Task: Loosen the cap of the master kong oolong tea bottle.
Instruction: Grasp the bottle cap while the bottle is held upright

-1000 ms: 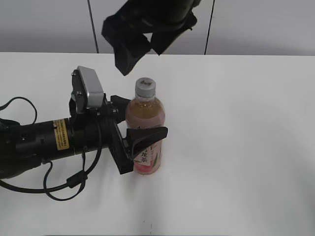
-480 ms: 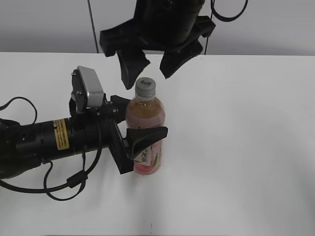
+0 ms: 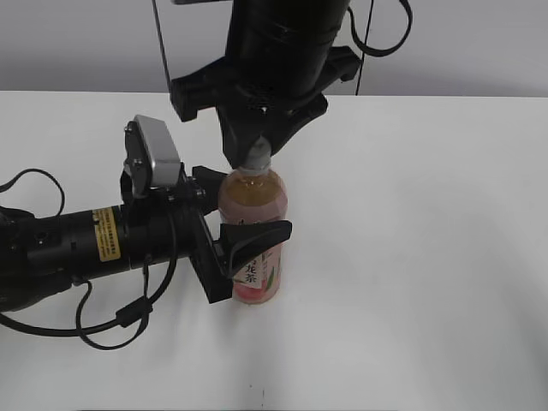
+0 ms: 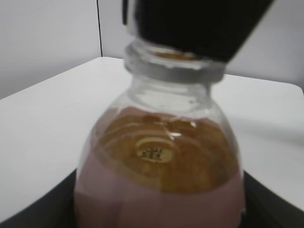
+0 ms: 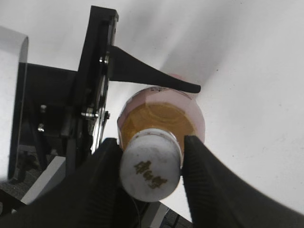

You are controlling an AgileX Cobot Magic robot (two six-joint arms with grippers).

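Note:
The master kong oolong tea bottle (image 3: pixel 253 195) stands upright on the white table (image 3: pixel 411 257), with pinkish-amber tea and a pink label. My left gripper (image 3: pixel 248 218) is shut on its body from the left; its black jaws flank the bottle (image 4: pixel 159 161) in the left wrist view. My right gripper (image 3: pixel 257 152) comes straight down from above, and its two black fingers press both sides of the white cap (image 5: pixel 151 167). The cap's top with its dark mark faces the right wrist camera. In the left wrist view the cap is hidden behind a black finger (image 4: pixel 199 23).
The left arm's black body and its grey camera housing (image 3: pixel 154 154) lie across the table's left half, with a loose black cable (image 3: pixel 111 321) at the front. A grey wall (image 3: pixel 462 43) stands behind the table's far edge.
My right gripper has come down from above the bottle and its fingers have closed in around the cap. The left gripper and the bottle have not moved.

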